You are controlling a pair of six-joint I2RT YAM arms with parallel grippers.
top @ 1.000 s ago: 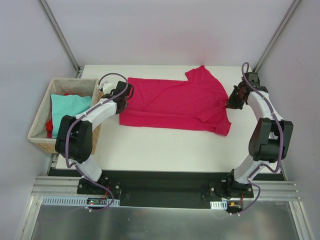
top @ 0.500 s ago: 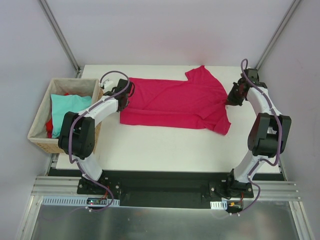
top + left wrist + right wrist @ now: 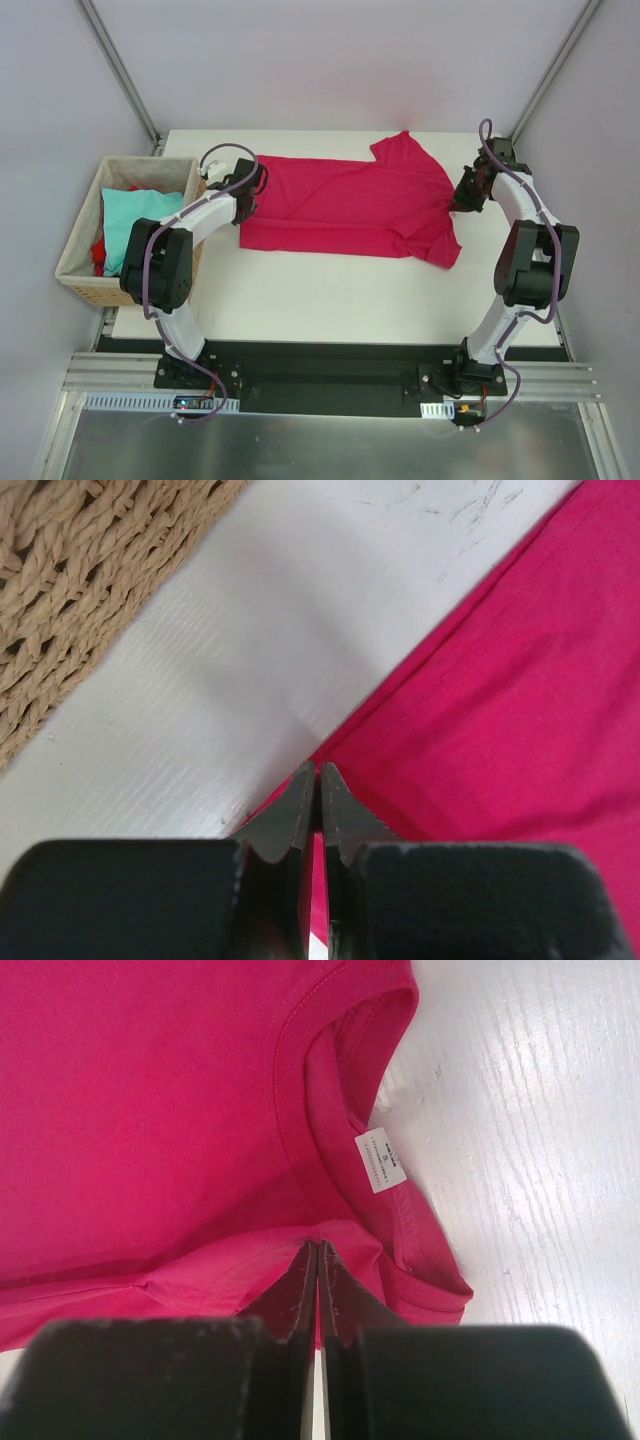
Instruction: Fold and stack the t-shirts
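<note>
Lying on the bench (image 3: 330,290): the crimson-magenta t-shirt (image 3: 350,205) is spread flat across the far half, its hem end towards the left and its collar end towards the right.
Sleeves: one points to the far edge of the bench, and the other lies at the near right corner of the cloth.
Left gripper (image 3: 318,780): closed, fingertips pressed together at the left edge of the crimson-magenta t-shirt, with a sliver of pink cloth showing between the fingers. Bare bench lies just beyond the tips.
Right gripper (image 3: 316,1255): closed, pinching a small raised fold of the same t-shirt right beside the collar (image 3: 300,1110).
Neck label (image 3: 381,1160): small and white, inside the collar opening. Its print is too small to read.
Wicker basket (image 3: 80,230): stands on the bench's left end, overlapping its left edge, close to the left arm. Its woven wall fills the upper left corner of the left wrist view.
Light teal t-shirt (image 3: 135,220): bundled inside the basket, on top.
Red t-shirt (image 3: 99,255): also in the basket, showing at the near left side below the teal one.
Arms: each reaches in from its own side, so the t-shirt is held at both ends.
</note>
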